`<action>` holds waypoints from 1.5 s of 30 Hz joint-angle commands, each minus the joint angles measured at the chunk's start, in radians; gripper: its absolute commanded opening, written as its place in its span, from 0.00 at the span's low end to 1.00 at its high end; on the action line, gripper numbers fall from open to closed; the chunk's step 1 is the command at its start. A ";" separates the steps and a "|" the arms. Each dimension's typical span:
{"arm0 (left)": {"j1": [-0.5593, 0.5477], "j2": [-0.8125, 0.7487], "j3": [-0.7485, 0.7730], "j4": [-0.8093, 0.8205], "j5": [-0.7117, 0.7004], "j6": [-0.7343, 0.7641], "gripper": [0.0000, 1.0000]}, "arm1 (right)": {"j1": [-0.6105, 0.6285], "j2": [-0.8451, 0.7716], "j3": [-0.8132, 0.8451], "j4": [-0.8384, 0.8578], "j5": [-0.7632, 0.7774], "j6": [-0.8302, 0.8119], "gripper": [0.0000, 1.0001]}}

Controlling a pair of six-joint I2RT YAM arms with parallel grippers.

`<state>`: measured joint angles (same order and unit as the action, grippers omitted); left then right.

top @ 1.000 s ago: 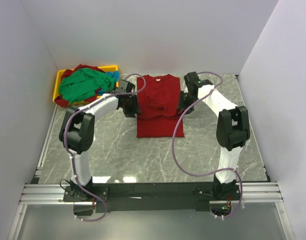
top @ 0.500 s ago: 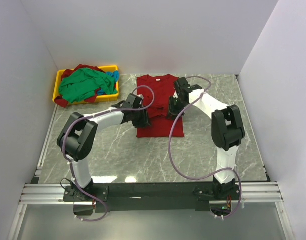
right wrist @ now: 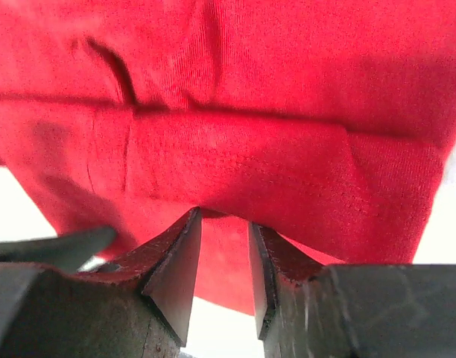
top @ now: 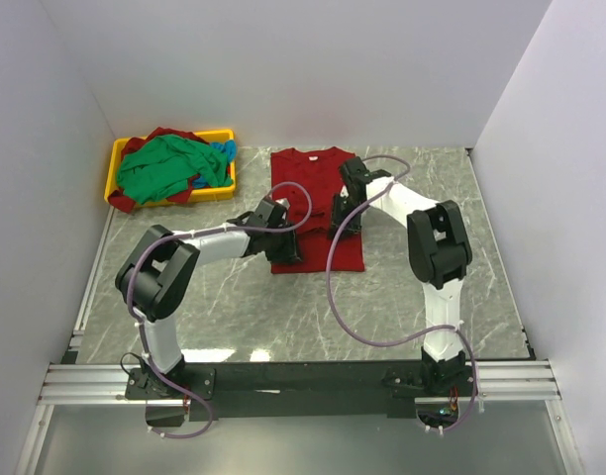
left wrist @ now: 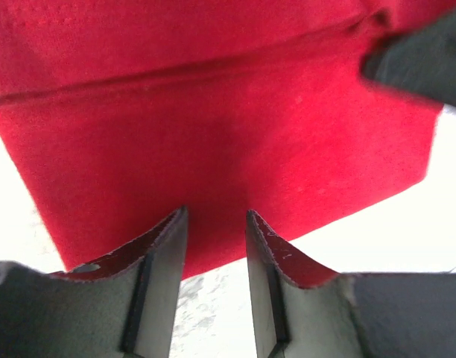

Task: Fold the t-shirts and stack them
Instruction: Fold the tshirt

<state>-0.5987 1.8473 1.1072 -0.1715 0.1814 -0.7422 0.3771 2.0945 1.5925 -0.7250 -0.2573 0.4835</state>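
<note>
Red t-shirt (top: 313, 183) mid-fold, far-centre of table (top: 402, 287). left gripper (top: 287, 240), right gripper (top: 344, 217): jaws slightly apart on its cloth, can't tell if pinching. Other t-shirts (top: 164, 168) unfolded in far-left tray (top: 114, 168), nothing stacked

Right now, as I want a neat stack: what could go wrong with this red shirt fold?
1. The left end effector and right end effector sit close together over the shirt; they could bump.
2. The right arm's cable loops across the shirt and might drag it.
3. The folded edge looks creased in the right wrist view, so it may settle crooked.
</note>
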 commanded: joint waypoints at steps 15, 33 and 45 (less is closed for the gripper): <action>-0.026 -0.080 -0.148 0.006 -0.069 0.026 0.43 | -0.021 0.182 0.446 -0.008 0.156 0.124 0.39; -0.023 -0.247 -0.041 -0.152 -0.178 0.001 0.48 | -0.099 -0.262 -0.101 0.085 0.110 0.004 0.40; 0.053 -0.339 -0.184 -0.143 -0.178 -0.092 0.53 | -0.099 -0.464 -0.545 0.162 0.053 0.007 0.42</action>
<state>-0.5594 1.5654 0.9520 -0.3206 0.0196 -0.7948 0.2726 1.6749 1.0897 -0.6167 -0.1833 0.4969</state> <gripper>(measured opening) 0.530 0.417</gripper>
